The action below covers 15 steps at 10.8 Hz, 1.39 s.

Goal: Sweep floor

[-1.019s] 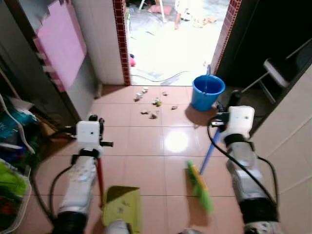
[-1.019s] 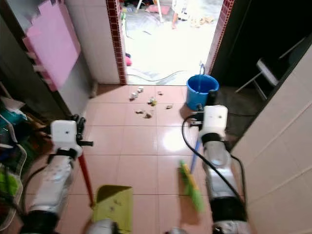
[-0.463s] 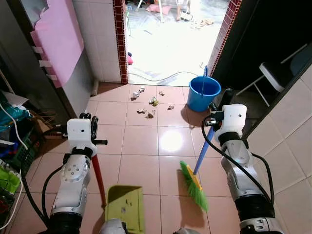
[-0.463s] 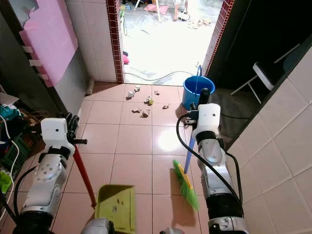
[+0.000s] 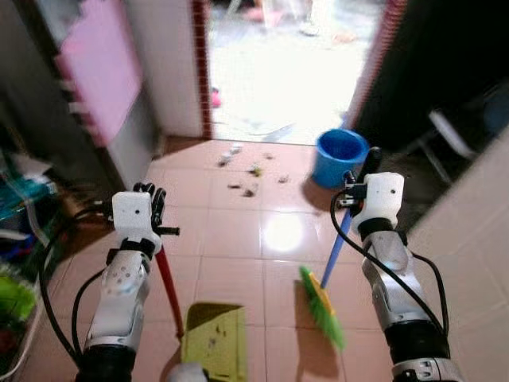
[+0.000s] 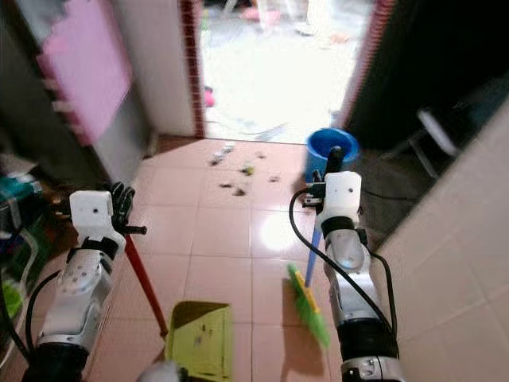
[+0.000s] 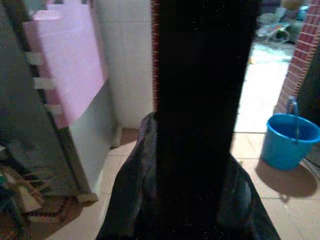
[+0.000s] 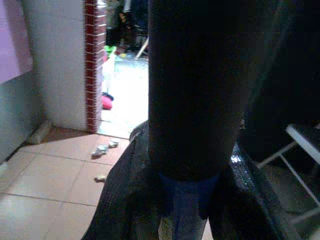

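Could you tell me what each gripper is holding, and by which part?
Left gripper: the dustpan by its red handle's top. Right gripper: the broom by its blue handle's upper end.

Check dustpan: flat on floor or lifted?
Cannot tell: the green dustpan sits low over the tiles, its pan roughly level; contact isn't visible.

- Left arm: silver, raised forward from the lower left, forearm angled up; white wrist block at its top.
- Left gripper: black fingers closed around a thin red handle; fingers dark in the wrist view.
- Right arm: silver, reaching forward from the lower right, black cable looped beside it.
- Right gripper: fingers clamped on a blue handle; its black top end points upward.
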{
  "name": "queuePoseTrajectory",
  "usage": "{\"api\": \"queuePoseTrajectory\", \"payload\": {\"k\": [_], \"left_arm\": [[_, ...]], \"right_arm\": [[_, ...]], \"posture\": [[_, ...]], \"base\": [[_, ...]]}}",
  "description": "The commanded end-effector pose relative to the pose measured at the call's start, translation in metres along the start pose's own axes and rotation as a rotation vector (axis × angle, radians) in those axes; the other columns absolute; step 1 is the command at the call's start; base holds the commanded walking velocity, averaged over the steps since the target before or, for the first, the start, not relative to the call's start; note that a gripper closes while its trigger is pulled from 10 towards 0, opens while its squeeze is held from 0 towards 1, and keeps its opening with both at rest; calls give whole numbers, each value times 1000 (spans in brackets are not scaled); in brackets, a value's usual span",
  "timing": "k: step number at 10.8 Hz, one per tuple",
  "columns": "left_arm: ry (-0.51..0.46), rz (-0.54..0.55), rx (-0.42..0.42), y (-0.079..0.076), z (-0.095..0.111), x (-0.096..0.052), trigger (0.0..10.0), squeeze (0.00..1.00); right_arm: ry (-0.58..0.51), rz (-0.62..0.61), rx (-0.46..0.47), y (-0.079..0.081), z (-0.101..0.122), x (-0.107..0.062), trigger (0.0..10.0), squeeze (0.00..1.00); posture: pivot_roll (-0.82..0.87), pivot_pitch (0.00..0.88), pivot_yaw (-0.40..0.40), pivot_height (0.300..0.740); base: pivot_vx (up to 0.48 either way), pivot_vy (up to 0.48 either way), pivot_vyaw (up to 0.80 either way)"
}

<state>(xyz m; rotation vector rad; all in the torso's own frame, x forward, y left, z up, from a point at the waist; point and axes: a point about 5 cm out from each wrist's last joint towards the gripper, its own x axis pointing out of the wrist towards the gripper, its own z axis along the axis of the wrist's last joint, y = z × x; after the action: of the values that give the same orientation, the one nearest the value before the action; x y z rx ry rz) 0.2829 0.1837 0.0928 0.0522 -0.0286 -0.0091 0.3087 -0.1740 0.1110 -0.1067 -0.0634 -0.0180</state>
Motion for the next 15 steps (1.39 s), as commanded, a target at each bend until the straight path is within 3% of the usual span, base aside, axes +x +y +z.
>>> {"api": "queuePoseTrajectory", "payload": {"k": [1,8,15], "left_arm": [[-64,-13,9,1,17,7,10000,0],[-63,-48,35,0,20,8,10000,0],[-41,-63,44,-2,17,9,10000,0]], "right_arm": [[-49,-5,9,0,9,3,10000,0],[-44,-19,17,1,7,4,10000,0],[-37,-27,20,3,4,7,10000,0]], "posture": [[10,0,-29,740],[19,0,-19,740],[28,0,-24,740]], "base": [[334,345,0],[343,333,0],[456,0,0]]}}
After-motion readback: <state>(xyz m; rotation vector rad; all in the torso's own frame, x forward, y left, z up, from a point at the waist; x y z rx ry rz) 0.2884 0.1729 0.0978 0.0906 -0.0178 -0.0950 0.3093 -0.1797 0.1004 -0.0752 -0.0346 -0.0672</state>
